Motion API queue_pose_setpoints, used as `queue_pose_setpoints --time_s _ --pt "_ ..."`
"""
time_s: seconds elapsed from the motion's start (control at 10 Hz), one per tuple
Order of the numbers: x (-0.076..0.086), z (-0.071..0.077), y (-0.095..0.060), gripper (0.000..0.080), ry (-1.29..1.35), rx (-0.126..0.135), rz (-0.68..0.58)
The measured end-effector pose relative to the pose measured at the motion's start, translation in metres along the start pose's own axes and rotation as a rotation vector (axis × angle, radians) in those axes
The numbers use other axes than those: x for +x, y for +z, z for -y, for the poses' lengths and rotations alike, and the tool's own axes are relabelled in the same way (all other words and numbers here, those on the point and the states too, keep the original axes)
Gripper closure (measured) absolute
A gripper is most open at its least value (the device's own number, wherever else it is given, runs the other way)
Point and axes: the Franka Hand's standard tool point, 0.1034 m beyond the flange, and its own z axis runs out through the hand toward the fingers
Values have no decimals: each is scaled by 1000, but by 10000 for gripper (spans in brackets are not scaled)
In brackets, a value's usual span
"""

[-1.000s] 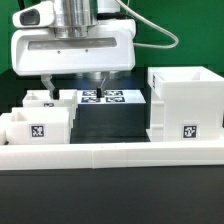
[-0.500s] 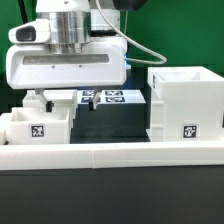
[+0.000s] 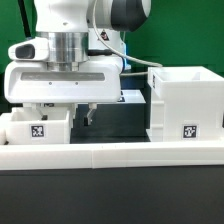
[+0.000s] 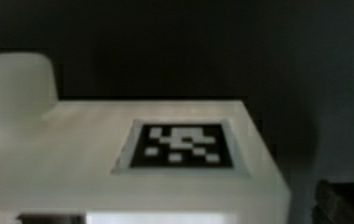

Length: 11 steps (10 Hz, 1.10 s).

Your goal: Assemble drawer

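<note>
- Nearest in the exterior view, the border wall (image 3: 110,155) runs along the 9-to-3 line. It is no part of the job, only a fence in front of the parts.
- Just behind it, on the exterior view's left, stands the front tray (image 3: 38,126), open side up and its tag facing the camera. Its long axis looks to run along the same 9-to-3 line as the wall.
- The gripper (image 3: 63,112) is already down at that tray, its fingers astride the 3 o'clock end wall.
    - One dark fingertip (image 3: 89,116) shows just past the tray's 3 o'clock end.
    - The other fingertip shows inside the tray, just above its front wall.
    - From that spread I judge the jaws parted and gripping nothing.
- The coming move turns on this: the fingers seem set along the tray's long axis, so I judge a closing would meet that end wall, not its sides.
- The wrist view is blurred. It shows a white face (image 4: 85,130) with a tag very near the camera, and I cannot tell which part it belongs to.
- At the gripper's 3 o'clock, well apart, the housing (image 3: 186,104) stands upright with its open top showing.
- Farthest back, a sliver of the marker board (image 3: 132,97) shows between the gripper and the housing.
</note>
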Motion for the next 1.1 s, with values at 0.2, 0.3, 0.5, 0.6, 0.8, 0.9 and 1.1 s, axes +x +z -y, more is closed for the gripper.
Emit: queue_pose_setpoints --time_s 0.2,0.3,0.5,0.6,0.8,0.9,1.1 --pt "-1 0 1 150 1 0 1" --pt "0 0 1 150 1 -1 0" --pt "0 0 1 408 1 -1 0" --pt "0 0 1 408 1 -1 0" --pt "1 5 1 719 -6 4 0" --pt "1 8 1 719 -9 8 1" --pt "1 8 1 756 -9 7 0"
